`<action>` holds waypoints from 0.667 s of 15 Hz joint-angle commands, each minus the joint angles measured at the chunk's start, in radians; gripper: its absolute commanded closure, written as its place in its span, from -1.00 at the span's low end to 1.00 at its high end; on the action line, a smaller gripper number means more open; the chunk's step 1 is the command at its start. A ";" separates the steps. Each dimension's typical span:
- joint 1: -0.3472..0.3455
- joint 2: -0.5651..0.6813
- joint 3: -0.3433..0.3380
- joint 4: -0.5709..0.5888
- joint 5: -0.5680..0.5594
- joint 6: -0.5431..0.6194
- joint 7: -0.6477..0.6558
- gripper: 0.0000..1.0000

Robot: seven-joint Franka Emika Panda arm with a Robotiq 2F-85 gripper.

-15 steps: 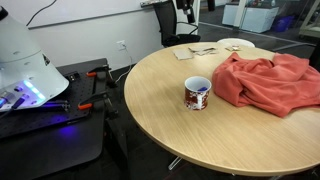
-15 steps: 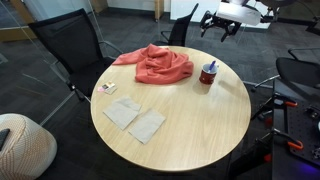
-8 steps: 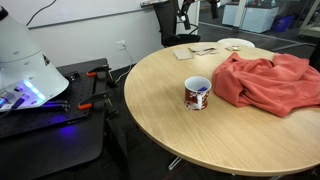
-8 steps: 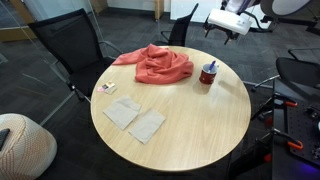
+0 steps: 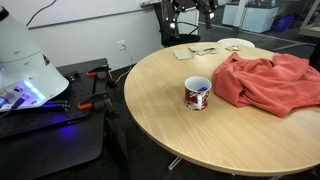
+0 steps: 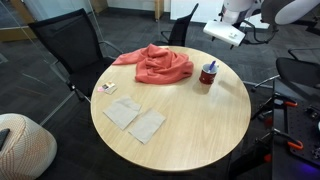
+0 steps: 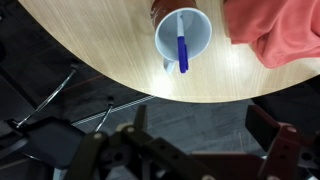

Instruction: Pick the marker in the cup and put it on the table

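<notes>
Wrist view, left to right: tabletop [image 7: 90,35]; the cup [image 7: 198,35], white inside, with the marker [image 7: 182,45] lying slanted in it, one end at the rim; red cloth [image 7: 280,30] just beside. My pincer [image 7: 185,150] hangs well above, spread wide. I should centre over the marker, descend straight, and close across its shaft, clear of rim and cloth.

A large round table [image 5: 170,115] has a light wood-look top, smooth with a soft satin sheen. The wrist view shows faint pale grain. The white ceramic mug [image 5: 198,93] on it looks glazed and glossy, with a plain white inside and a dark red and white print outside. The thin blue-purple marker [image 7: 182,45] in the mug looks like smooth plastic. A crumpled red-orange cloth [image 6: 160,65] is soft and matt. 2 flat tan sheets [image 6: 147,126] look like matt paper.
</notes>
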 commanded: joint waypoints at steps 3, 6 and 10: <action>0.000 0.083 -0.002 0.039 0.014 -0.007 -0.005 -1.00; 0.000 0.130 -0.012 0.060 0.019 0.007 -0.021 -1.00; 0.002 0.194 -0.030 0.093 0.018 0.039 -0.027 -0.87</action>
